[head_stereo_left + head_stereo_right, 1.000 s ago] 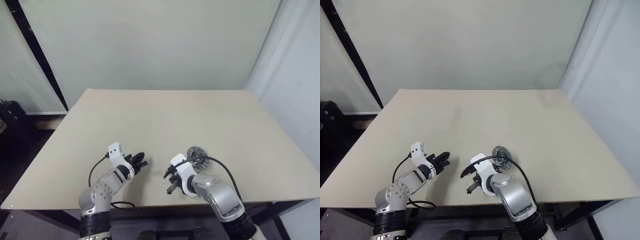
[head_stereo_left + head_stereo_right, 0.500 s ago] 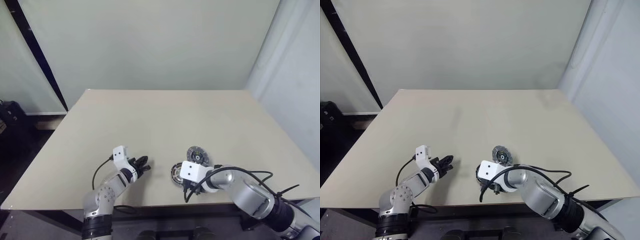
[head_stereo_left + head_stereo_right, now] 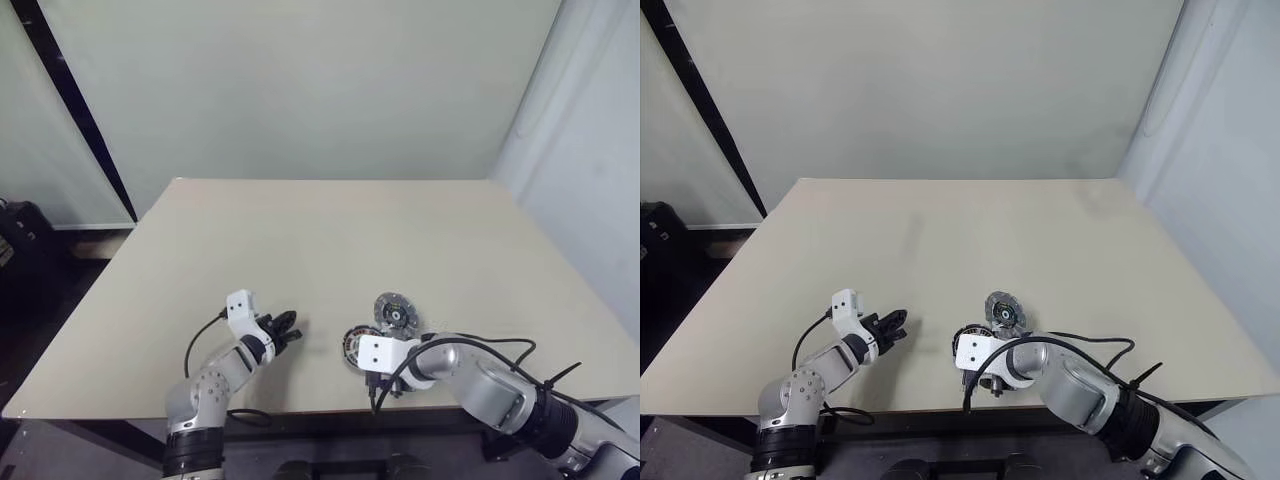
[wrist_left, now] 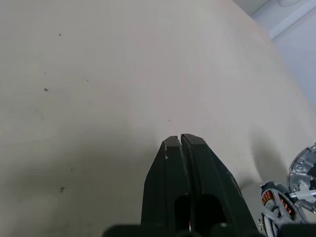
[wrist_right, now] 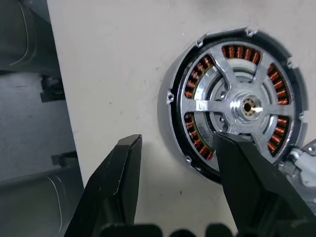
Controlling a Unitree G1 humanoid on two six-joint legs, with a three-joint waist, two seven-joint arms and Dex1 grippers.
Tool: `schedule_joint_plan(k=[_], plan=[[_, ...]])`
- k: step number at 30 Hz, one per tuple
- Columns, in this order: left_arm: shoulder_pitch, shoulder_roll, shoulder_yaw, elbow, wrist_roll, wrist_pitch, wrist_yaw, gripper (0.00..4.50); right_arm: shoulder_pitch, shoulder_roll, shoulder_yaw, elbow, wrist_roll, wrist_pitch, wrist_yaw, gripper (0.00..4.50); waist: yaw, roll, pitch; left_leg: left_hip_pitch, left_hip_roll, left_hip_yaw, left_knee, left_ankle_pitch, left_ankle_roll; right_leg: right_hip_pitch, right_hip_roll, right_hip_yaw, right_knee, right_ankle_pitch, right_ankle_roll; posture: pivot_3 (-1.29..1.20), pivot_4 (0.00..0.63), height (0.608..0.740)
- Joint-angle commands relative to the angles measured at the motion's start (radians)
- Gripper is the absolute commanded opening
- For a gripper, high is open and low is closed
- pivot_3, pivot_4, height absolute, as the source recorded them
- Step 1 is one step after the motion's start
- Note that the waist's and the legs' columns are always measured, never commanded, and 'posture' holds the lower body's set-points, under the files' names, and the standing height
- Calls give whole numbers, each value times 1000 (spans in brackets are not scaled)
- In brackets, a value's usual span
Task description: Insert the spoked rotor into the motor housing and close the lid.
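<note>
Your right claw hangs released over the housing, which lies near the table's near edge. The rotor looks seated inside it, spokes over copper windings, though you can't be sure it's fully down. Just beyond lies a grey disc. Your left claw, clenched on nothing, sits well left.
</note>
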Motion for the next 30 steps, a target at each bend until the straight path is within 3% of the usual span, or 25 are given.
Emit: schedule_joint_plan(k=[1,7,14,24,30], plan=[[-7,7,-1,-41,-6,-4,-7,0,5,6,-23,17,-29,-30,-16,1983,0,0,0,0,0,0,0,0,0,0,0,0,0,0,0,0,0,740],[-6,8,1,-44,-6,-4,-7,0,18,16,-36,23,-46,-53,-25,150,0,0,0,4,1,1,0,0,0,1,0,0,0,0,0,0,0,740],[-11,7,2,-36,-4,-8,-7,0,34,58,-74,26,-44,-44,-46,84,0,0,0,3,0,1,2,0,0,1,0,0,0,0,0,0,0,740],[-19,-2,-3,-9,7,-33,-11,0,8,257,-170,-89,95,295,-31,82,0,0,0,1,1,0,0,0,0,0,1,0,2,0,0,0,0,740],[-22,-14,-12,4,13,-50,-13,0,-18,297,-149,-73,140,319,-66,82,1,0,0,-2,1,0,-1,0,0,-2,0,0,1,0,0,0,0,740]])
